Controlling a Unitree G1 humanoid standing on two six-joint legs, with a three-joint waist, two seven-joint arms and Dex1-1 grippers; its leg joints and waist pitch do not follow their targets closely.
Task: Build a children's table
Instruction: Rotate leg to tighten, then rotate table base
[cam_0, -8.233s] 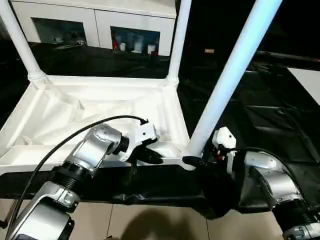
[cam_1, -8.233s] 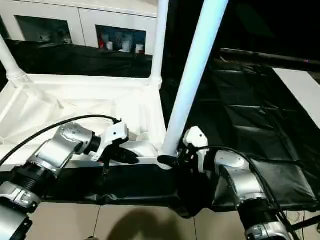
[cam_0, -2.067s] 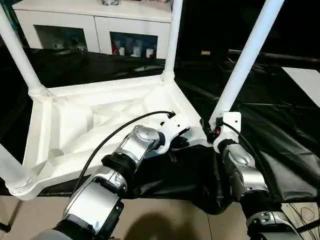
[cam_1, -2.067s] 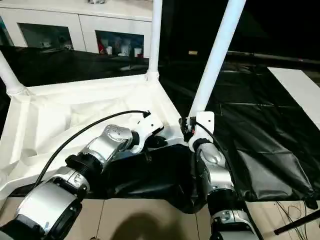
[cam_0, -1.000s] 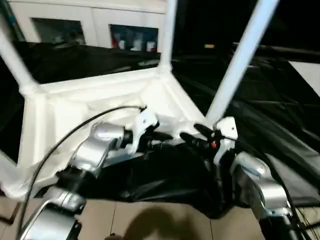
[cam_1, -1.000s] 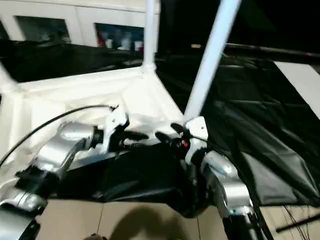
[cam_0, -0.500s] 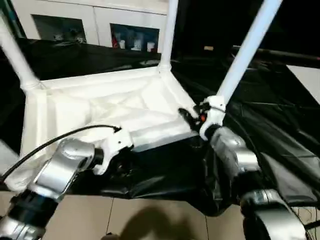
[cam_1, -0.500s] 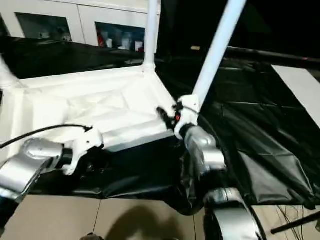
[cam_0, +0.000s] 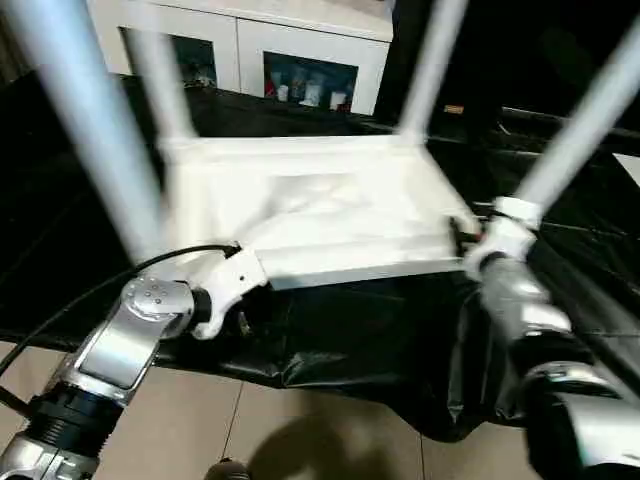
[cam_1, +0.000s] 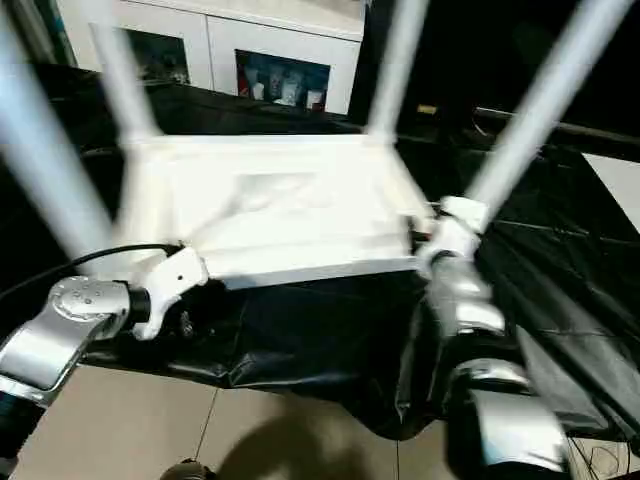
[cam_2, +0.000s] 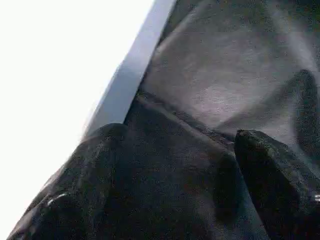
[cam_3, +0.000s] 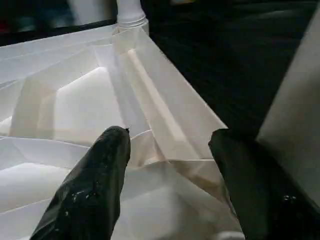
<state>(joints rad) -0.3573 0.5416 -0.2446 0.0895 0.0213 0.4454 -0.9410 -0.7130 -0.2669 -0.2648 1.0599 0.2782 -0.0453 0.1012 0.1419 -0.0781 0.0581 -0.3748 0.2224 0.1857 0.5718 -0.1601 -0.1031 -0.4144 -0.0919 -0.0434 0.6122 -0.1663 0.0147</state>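
Looking down over my two silver forearms, I see the children's table (cam_0: 330, 215) lying upside down on the black-draped work table (cam_0: 560, 250), its ribbed underside facing up and its white legs rising toward twelve o'clock. One leg (cam_0: 85, 120) stands blurred at my ten o'clock, another leg (cam_0: 585, 125) slants up at my two o'clock, and two more stand at the far corners. A white cabinet (cam_0: 290, 50) with glass doors sits behind it at twelve o'clock.

My left gripper (cam_2: 175, 165) hangs at about eight o'clock, just below the near edge of the tabletop and in front of the black cloth. Its two black fingers (cam_2: 270, 185) stand wide apart with nothing between them but cloth.

My right gripper (cam_3: 170, 150) is at about three o'clock, at the near right corner, beside the base of the slanting leg. Its fingers (cam_3: 100, 170) are spread fairly wide over the ribbed underside; it seems to hold nothing, though the blur makes contact with the rim hard to judge.
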